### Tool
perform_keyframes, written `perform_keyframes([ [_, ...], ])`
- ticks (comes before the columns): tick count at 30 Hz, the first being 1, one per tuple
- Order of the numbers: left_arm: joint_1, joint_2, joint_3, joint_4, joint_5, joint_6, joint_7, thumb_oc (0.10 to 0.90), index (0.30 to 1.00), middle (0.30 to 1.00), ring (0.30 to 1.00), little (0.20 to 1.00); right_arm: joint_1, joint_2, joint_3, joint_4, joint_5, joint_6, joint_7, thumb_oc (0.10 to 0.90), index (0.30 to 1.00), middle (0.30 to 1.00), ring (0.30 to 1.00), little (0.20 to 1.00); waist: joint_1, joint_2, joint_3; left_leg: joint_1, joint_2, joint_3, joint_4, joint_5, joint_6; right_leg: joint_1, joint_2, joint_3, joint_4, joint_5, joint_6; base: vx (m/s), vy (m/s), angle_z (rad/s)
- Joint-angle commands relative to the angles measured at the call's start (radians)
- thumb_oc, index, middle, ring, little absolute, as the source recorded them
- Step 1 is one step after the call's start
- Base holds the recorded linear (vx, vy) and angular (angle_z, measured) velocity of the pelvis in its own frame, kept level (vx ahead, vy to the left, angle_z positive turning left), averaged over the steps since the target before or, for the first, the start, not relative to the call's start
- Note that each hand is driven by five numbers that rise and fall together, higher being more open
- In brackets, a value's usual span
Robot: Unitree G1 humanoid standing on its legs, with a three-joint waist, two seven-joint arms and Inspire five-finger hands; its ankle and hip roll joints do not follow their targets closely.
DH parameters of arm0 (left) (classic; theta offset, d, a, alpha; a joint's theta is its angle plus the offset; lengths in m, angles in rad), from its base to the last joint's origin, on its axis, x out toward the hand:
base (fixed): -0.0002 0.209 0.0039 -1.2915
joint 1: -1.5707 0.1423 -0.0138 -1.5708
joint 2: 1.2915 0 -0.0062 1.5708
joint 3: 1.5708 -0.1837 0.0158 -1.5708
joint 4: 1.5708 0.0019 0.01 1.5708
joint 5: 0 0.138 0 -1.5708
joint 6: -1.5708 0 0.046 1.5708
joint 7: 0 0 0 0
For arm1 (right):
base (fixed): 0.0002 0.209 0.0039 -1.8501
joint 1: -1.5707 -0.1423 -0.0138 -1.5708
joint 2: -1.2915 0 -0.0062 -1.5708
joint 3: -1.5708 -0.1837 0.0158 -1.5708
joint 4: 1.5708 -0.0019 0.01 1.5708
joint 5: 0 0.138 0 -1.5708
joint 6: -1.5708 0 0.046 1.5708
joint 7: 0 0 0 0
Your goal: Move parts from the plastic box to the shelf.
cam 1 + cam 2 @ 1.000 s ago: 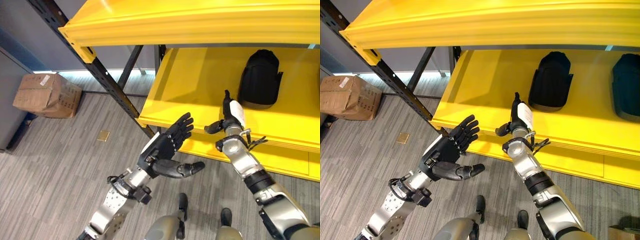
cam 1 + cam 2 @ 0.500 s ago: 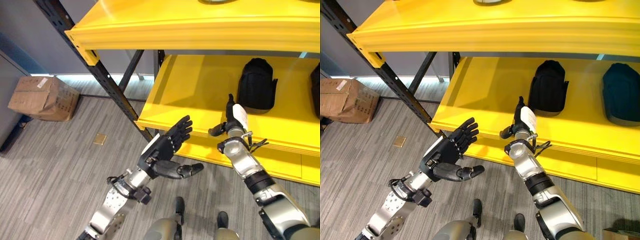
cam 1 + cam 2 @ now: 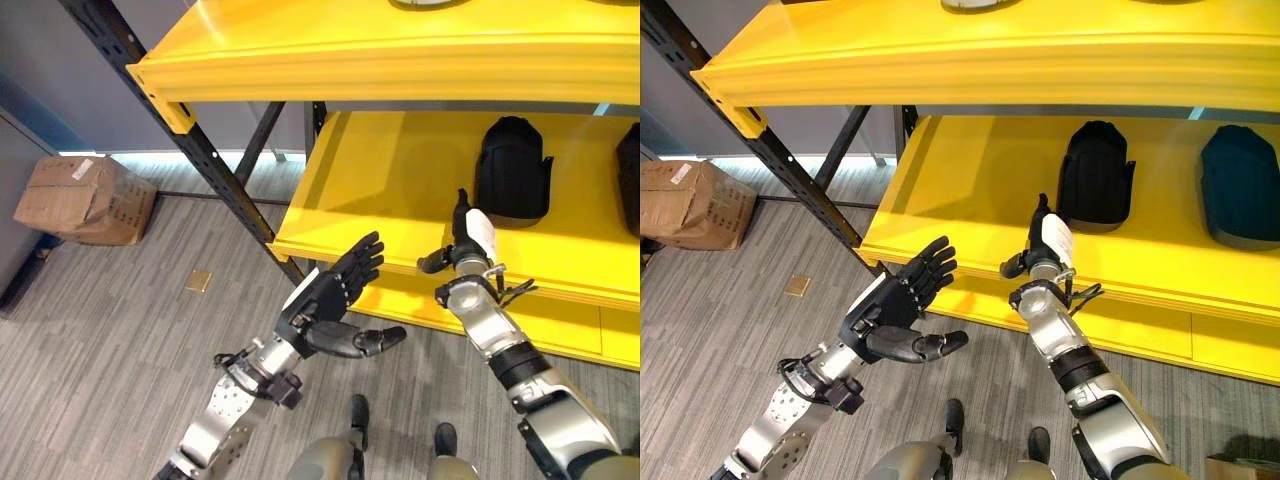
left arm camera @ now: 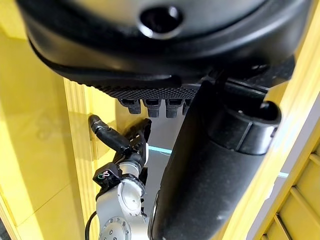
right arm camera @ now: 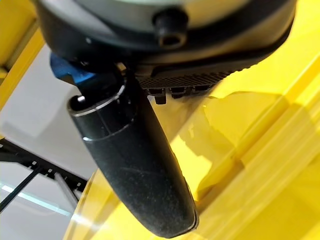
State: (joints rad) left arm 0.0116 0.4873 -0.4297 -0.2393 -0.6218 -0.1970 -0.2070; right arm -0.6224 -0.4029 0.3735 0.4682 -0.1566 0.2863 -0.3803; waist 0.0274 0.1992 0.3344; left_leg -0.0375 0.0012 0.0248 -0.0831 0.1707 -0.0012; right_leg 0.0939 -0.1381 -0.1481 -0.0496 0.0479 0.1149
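Both hands are empty, fingers straight and spread, in front of the yellow shelf (image 3: 400, 190).

Left eye view: left hand (image 3: 325, 297) sits palm-inward below the shelf's front lip, thumb out to the side, holding nothing. Right hand (image 3: 465, 238) stands upright at the lip, fingers extended, also empty. One black part (image 3: 513, 167) stands on the middle shelf board, just right of the right hand's fingertips. Cardboard box (image 3: 85, 198) sits on the floor far left (no plastic box seen from here).

Right eye view: same layout, plus a second dark part (image 3: 1238, 187) further right on the same board. Neither part is touched.

Left wrist view: own fingers straight, thumb out; the right hand (image 4: 120, 142) shows beyond against yellow metal.

Right wrist view: fingers straight, thumb extended, shelf surface past them.

Handling judgement: parts look like rigid moulded shells, probably light, matte so not slippery, not fragile. Best hold looks like across the narrow waist or two hands on the flanks, set down upright.
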Motion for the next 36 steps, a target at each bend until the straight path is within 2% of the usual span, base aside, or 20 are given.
perform_keyframes([
  [1,-0.034,-0.045,0.025,-0.07,-0.026,-0.131,-0.034,0.9,1.0,1.0,1.0,1.0,-0.048,0.003,0.047,-0.121,-0.064,-0.191,0.071,0.9,1.0,1.0,1.0,1.0,0.026,-0.047,-0.105,0.068,0.009,0.019,-0.004,-0.095,-0.015,-0.098,-0.01,0.015,0.102,-0.019,-0.057,0.0,0.0,0.0],
  [4,-0.019,-0.046,0.041,-0.072,-0.025,-0.129,-0.05,0.9,1.0,1.0,1.0,1.0,-0.007,0.002,0.078,-0.162,-0.061,-0.243,0.108,0.9,1.0,1.0,1.0,1.0,0.026,-0.051,-0.107,0.066,0.011,0.019,-0.004,-0.094,-0.015,-0.1,-0.011,0.014,0.102,-0.018,-0.056,0.0,0.0,0.0],
  [5,-0.006,-0.045,0.053,-0.074,-0.024,-0.129,-0.059,0.9,1.0,1.0,1.0,1.0,0.044,-0.002,0.102,-0.218,-0.046,-0.286,0.145,0.9,1.0,1.0,1.0,1.0,0.023,-0.058,-0.109,0.064,0.013,0.02,-0.003,-0.094,-0.014,-0.101,-0.01,0.014,0.101,-0.018,-0.054,0.0,0.0,0.0],
  [9,0.01,-0.038,0.078,-0.074,-0.073,-0.147,-0.097,0.9,1.0,1.0,1.0,1.0,0.112,-0.004,0.159,-0.307,-0.035,-0.314,0.268,0.9,1.0,1.0,1.0,1.0,0.021,-0.076,-0.108,0.06,0.016,0.021,-0.003,-0.095,-0.015,-0.104,-0.006,0.015,0.097,-0.016,-0.052,-0.03,-0.054,0.01],
  [11,0.014,-0.041,0.083,-0.078,-0.087,-0.143,-0.11,0.9,1.0,1.0,1.0,1.0,0.119,-0.008,0.18,-0.328,-0.022,-0.311,0.274,0.9,1.0,1.0,1.0,1.0,0.022,-0.08,-0.108,0.059,0.017,0.022,-0.003,-0.094,-0.015,-0.103,-0.006,0.016,0.094,-0.013,-0.051,-0.02,-0.048,-0.01],
  [12,0.019,-0.043,0.089,-0.088,-0.099,-0.144,-0.119,0.9,1.0,1.0,1.0,1.0,0.126,-0.014,0.199,-0.358,0.025,-0.302,0.292,0.9,1.0,1.0,1.0,1.0,0.024,-0.088,-0.107,0.058,0.02,0.022,-0.003,-0.093,-0.016,-0.103,-0.004,0.016,0.09,-0.011,-0.05,-0.07,-0.12,0.0],
  [13,0.019,-0.042,0.095,-0.103,-0.112,-0.133,-0.13,0.9,1.0,1.0,1.0,1.0,0.137,-0.015,0.219,-0.392,0.124,-0.307,0.344,0.9,1.0,1.0,1.0,1.0,0.027,-0.105,-0.104,0.056,0.026,0.019,-0.004,-0.091,-0.016,-0.099,0.0,0.013,0.081,-0.004,-0.049,-0.08,-0.149,0.0],
  [17,0.012,-0.047,0.098,-0.11,-0.119,-0.102,-0.134,0.9,1.0,1.0,1.0,1.0,0.157,-0.016,0.247,-0.473,0.22,-0.343,0.347,0.9,1.0,1.0,1.0,1.0,0.032,-0.128,-0.108,0.052,0.034,0.018,-0.004,-0.091,-0.018,-0.093,0.008,0.009,0.07,0.0,-0.047,-0.06,-0.095,0.0],
  [21,0.028,-0.046,0.112,-0.11,-0.07,-0.093,-0.109,0.9,1.0,1.0,1.0,1.0,0.244,-0.025,0.201,-0.567,0.302,-0.397,0.35,0.9,1.0,1.0,1.0,1.0,0.024,-0.146,-0.121,0.056,0.044,0.018,-0.004,-0.09,-0.019,-0.085,0.02,0.01,0.065,-0.001,-0.048,-0.05,-0.083,-0.01],
  [24,0.045,-0.04,0.126,-0.103,-0.063,-0.09,-0.115,0.9,1.0,1.0,1.0,1.0,0.31,-0.041,0.168,-0.622,0.254,-0.381,0.331,0.9,1.0,1.0,1.0,1.0,0.017,-0.153,-0.128,0.057,0.049,0.018,-0.004,-0.091,-0.022,-0.083,0.026,0.012,0.063,-0.002,-0.046,-0.03,-0.076,-0.01],
  [25,0.053,-0.04,0.132,-0.105,-0.057,-0.087,-0.117,0.9,1.0,1.0,1.0,1.0,0.324,-0.051,0.155,-0.624,0.192,-0.372,0.292,0.9,1.0,1.0,1.0,1.0,0.014,-0.157,-0.131,0.059,0.052,0.019,-0.004,-0.092,-0.021,-0.08,0.029,0.016,0.06,-0.002,-0.047,-0.05,-0.094,-0.04],
  [28,0.085,-0.045,0.139,-0.1,-0.056,-0.12,-0.107,0.9,1.0,1.0,1.0,1.0,0.406,-0.08,0.115,-0.624,0.203,-0.399,0.267,0.9,1.0,1.0,1.0,1.0,-0.002,-0.165,-0.135,0.066,0.064,0.028,-0.004,-0.093,-0.025,-0.072,0.042,0.022,0.044,0.001,-0.049,-0.06,-0.105,-0.05],
  [30,0.111,-0.048,0.157,-0.096,-0.075,-0.147,-0.106,0.9,1.0,1.0,1.0,1.0,0.495,-0.091,0.067,-0.649,0.156,-0.443,0.246,0.9,1.0,1.0,1.0,1.0,-0.023,-0.171,-0.133,0.066,0.076,0.037,-0.004,-0.09,-0.032,-0.074,0.06,0.036,0.025,0.009,-0.054,-0.09,-0.131,-0.08],
  [34,0.135,-0.054,0.169,-0.09,-0.099,-0.189,-0.101,0.9,1.0,1.0,1.0,1.0,0.551,-0.09,0.029,-0.671,0.143,-0.465,0.226,0.9,1.0,1.0,1.0,1.0,-0.048,-0.176,-0.129,0.069,0.087,0.049,-0.004,-0.087,-0.041,-0.078,0.079,0.062,0.004,0.019,-0.061,-0.06,-0.061,-0.28],
  [36,0.153,-0.06,0.173,-0.088,-0.08,-0.216,-0.081,0.9,1.0,1.0,1.0,1.0,0.604,-0.108,-0.016,-0.7,0.046,-0.54,0.214,0.9,1.0,1.0,1.0,1.0,-0.069,-0.19,-0.127,0.072,0.098,0.053,0.001,-0.08,-0.05,-0.078,0.097,0.092,-0.014,0.029,-0.066,-0.06,-0.095,-0.53],
])
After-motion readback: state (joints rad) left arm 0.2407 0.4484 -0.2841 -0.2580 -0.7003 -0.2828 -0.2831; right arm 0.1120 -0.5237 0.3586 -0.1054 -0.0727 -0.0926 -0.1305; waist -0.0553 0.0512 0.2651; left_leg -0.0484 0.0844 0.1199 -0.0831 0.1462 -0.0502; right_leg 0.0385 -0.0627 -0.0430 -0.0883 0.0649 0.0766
